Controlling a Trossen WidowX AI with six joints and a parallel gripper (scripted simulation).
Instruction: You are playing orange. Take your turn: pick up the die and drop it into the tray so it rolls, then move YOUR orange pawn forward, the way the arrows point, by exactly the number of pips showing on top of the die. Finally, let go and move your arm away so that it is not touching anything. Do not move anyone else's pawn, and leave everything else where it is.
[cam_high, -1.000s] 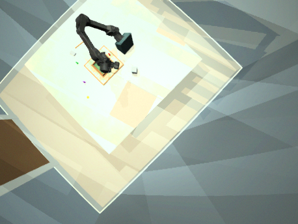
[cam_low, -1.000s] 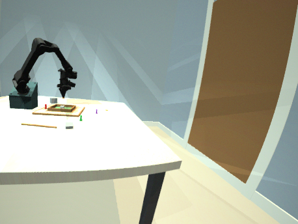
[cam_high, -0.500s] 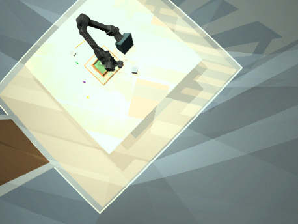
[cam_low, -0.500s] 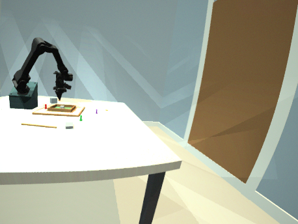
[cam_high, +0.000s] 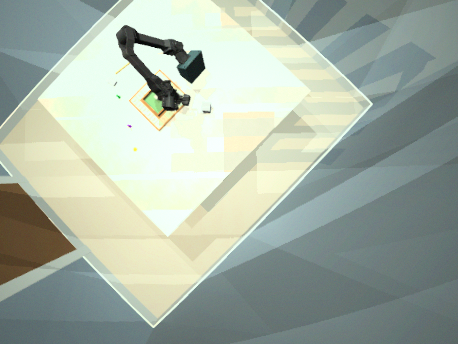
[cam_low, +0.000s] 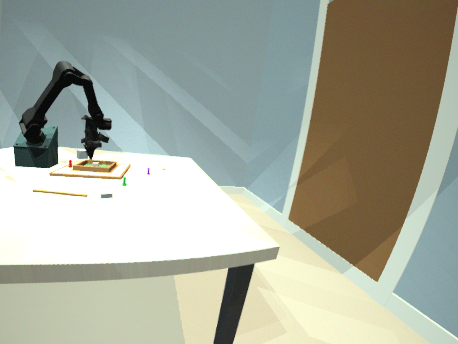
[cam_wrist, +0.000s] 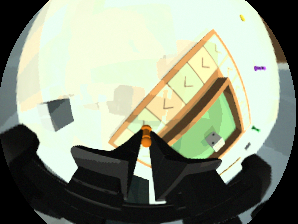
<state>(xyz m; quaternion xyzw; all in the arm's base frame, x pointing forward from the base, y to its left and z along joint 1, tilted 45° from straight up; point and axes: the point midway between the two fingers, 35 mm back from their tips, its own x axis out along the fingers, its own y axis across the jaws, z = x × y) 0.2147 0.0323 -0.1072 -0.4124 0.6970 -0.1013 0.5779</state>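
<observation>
My gripper (cam_wrist: 145, 132) (cam_low: 91, 157) is shut on the orange pawn (cam_wrist: 146, 131), over the board's outer row of arrow squares. Whether the pawn touches the board (cam_wrist: 187, 80) (cam_low: 85, 176) (cam_high: 159, 124) cannot be told. In the top view the arm hides the fingers. The die (cam_wrist: 215, 141) lies on the green floor inside the tray (cam_wrist: 200, 104) (cam_low: 92, 169) (cam_high: 150, 108). One greyish face shows two dark pips; the pips on its paler face are not readable. A red pawn (cam_low: 70, 163) stands at the left of the board in the exterior view.
Off the board are a green pawn (cam_high: 118, 96) (cam_low: 124, 181), a purple pawn (cam_high: 129, 126) (cam_low: 148, 171), a yellow piece (cam_high: 135, 149) (cam_wrist: 242, 17), a small grey block (cam_low: 106, 195), a thin stick (cam_low: 60, 192) and a larger grey cube (cam_high: 206, 108) (cam_wrist: 60, 114).
</observation>
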